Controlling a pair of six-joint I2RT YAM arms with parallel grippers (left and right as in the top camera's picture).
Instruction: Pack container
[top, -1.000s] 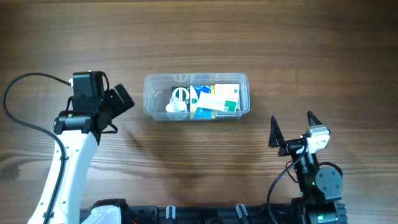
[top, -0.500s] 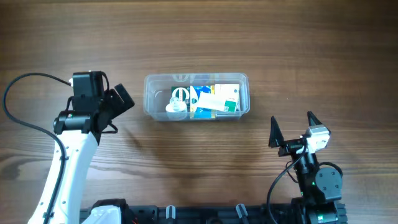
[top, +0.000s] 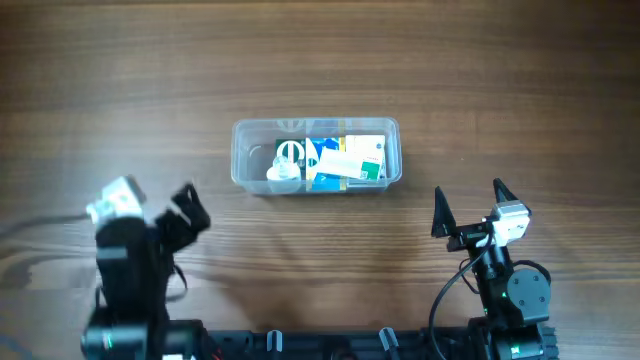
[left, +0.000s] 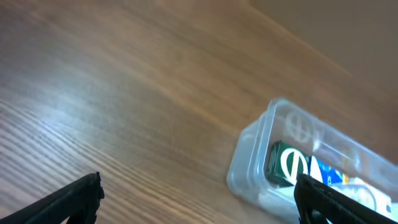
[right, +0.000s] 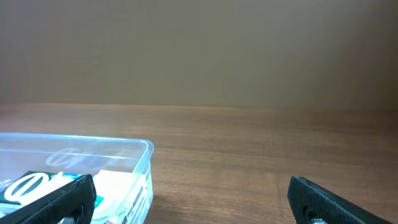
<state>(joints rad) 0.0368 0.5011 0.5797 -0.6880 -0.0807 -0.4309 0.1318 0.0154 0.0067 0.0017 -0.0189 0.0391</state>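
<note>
Both jaws wide and empty, left arm (top: 125, 275) drawn back toward the near edge, right arm (top: 510, 290) unmoved, container (top: 243, 160) unchanged

A brown wooden table (top: 320, 60) with grain running left to right fills the view. Small cardboard boxes (top: 350, 160), white with green and blue print, lie jumbled together inside the container (top: 240, 150), next to a small white round piece (top: 281, 176). A plain tan wall (right: 199, 50) stands behind the table.

Soft even light; left arm (top: 125, 270) blurred, container (left: 249, 165) glinting.
</note>
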